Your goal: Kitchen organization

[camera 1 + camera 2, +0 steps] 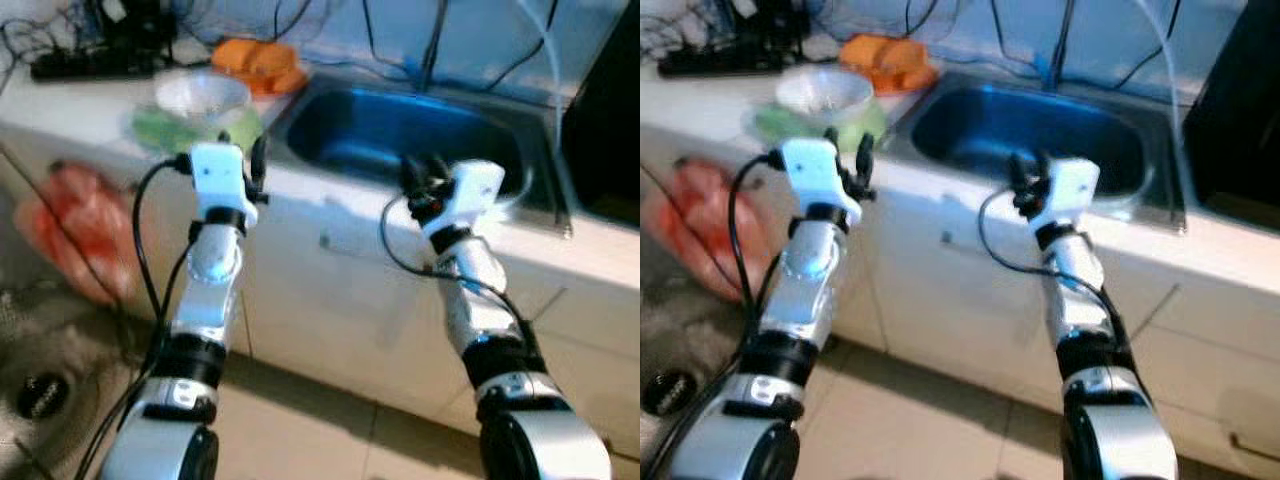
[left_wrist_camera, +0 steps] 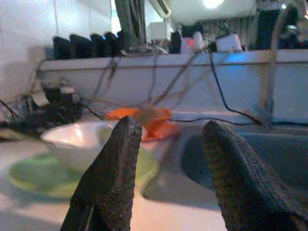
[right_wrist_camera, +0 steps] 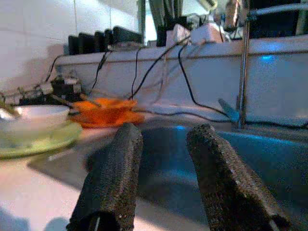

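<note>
A white ceramic bowl [image 2: 79,139] sits nested on a pale green plate [image 2: 33,175] on the white counter [image 1: 90,120], just ahead of your left gripper [image 2: 168,144], whose fingers stand apart and empty. Judge the bowl rigid, glazed, slippery and breakable; take it by the rim, one finger inside, one outside. The plate lies flat, so it looks harder to pinch. An orange dish [image 3: 108,113] waits beyond the bowl, near trailing black cables [image 1: 90,50]. Your right gripper [image 3: 161,149], fingers also spread and holding nothing, faces the blue-lit steel sink [image 1: 400,135], open room for setting things down. Mind the counter's front edge beneath both wrists and the tap [image 3: 243,62] behind the basin.
</note>
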Available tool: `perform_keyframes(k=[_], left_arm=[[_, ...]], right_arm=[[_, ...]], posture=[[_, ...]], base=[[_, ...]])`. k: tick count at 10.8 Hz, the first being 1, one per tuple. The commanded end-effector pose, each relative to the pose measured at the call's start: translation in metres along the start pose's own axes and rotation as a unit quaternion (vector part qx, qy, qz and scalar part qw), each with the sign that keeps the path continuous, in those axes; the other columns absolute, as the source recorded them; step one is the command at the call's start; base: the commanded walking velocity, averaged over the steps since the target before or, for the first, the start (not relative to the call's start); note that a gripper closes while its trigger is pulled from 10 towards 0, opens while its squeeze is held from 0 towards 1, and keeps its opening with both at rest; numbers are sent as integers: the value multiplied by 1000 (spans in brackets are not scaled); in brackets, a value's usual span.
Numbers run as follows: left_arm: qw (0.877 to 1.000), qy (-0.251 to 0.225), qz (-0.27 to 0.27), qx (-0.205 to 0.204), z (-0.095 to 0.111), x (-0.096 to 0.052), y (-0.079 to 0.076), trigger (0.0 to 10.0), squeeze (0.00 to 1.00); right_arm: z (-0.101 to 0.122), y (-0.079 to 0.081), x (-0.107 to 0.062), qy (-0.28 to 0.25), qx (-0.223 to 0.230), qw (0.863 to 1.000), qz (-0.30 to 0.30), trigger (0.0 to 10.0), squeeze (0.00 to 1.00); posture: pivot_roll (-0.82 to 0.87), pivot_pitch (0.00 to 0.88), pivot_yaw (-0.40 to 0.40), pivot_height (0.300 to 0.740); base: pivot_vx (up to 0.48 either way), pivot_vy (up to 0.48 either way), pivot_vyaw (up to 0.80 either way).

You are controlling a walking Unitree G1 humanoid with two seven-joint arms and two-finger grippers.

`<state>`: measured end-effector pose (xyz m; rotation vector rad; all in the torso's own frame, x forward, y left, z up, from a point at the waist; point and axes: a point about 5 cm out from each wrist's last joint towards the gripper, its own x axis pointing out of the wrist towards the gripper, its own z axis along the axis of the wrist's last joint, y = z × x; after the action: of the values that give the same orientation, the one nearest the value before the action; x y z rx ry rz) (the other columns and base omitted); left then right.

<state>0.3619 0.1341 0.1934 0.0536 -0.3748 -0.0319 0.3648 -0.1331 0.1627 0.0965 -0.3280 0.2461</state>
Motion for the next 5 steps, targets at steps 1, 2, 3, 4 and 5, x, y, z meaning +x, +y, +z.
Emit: perform_keyframes(k=[1, 2, 3, 4, 5], left_arm=[[1000, -3, 9, 5, 2, 2, 8, 10000, 0], [1000, -3, 9, 6, 2, 1, 8, 10000, 0], [1000, -3, 8, 6, 2, 1, 7, 10000, 0], [1000, -1, 8, 7, 1, 1, 7, 10000, 0], [1000, 1, 5, 9, 1, 1, 6, 10000, 0]], right_arm=[[2, 8, 4, -3, 6, 1000, 11, 10000, 0], [2, 8, 4, -3, 6, 1000, 11, 10000, 0], [1, 8, 4, -2, 6, 1000, 10, 10000, 0], [1, 8, 4, -1, 7, 1000, 10, 10000, 0], [0, 7, 4, 4, 13, 1000, 7, 10000, 0]], posture=[[39, 29, -41, 740], [39, 29, -41, 740], [38, 30, -41, 740], [39, 31, -41, 740], [39, 31, -42, 740]], base=[[371, 304, 0], [368, 307, 0], [379, 292, 0], [390, 281, 0], [428, 0, 0]])
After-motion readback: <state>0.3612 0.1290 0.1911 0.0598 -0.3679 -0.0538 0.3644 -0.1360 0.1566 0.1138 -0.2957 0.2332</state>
